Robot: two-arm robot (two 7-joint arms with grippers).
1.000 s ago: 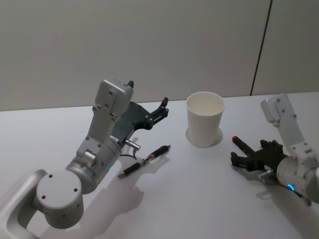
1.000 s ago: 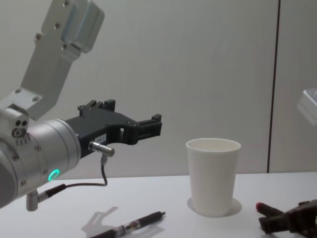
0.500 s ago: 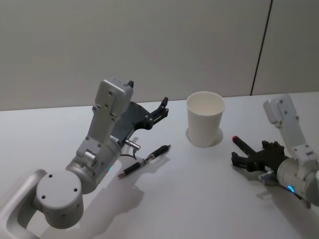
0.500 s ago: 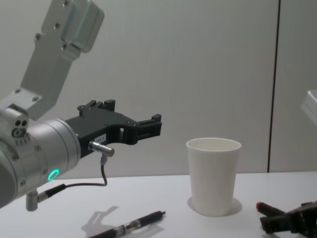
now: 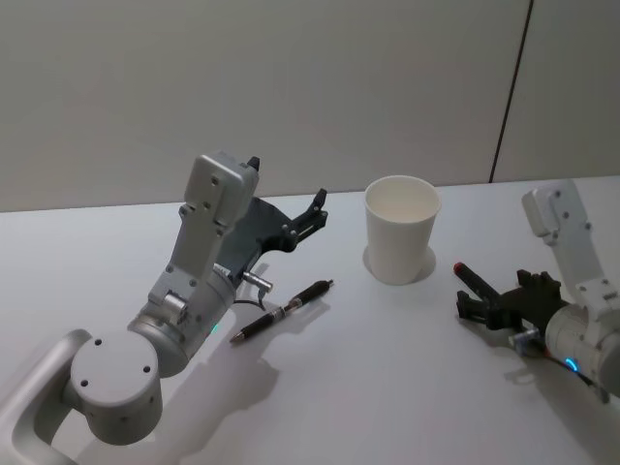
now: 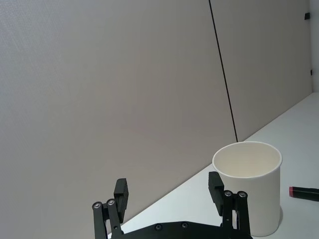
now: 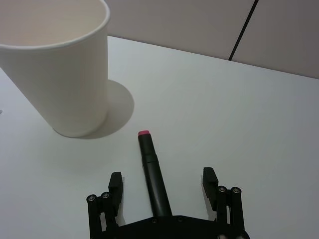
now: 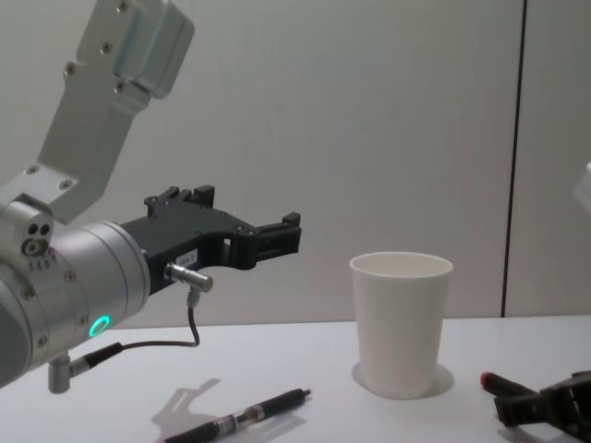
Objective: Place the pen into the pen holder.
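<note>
Head view: we have nothing in the pen holder (image 5: 401,237) yet; black pen (image 5: 281,313) lies left of it, red-tipped pen (image 5: 473,279) right, inside our spread right gripper (image 7: 162,178); left gripper (image 6: 168,185) spread.

Paper cup, plain white, tapered, rolled rim (image 5: 400,232): one.

Pens: two in all.
- black pen with a metal band mid-barrel (image 5: 283,312): one.
- dark pen with a red tip (image 7: 152,172): one.

Grippers, black, two fingers apiece: two, namely the left gripper (image 6: 168,184) and the right gripper (image 7: 162,177); four fingers in total.

Robot arms, silver-grey: two, the left arm (image 5: 194,281) and the right arm (image 5: 567,242).

Table, white top (image 5: 387,397): one.

Dark vertical seam in the grey wall (image 5: 511,92): one.
</note>
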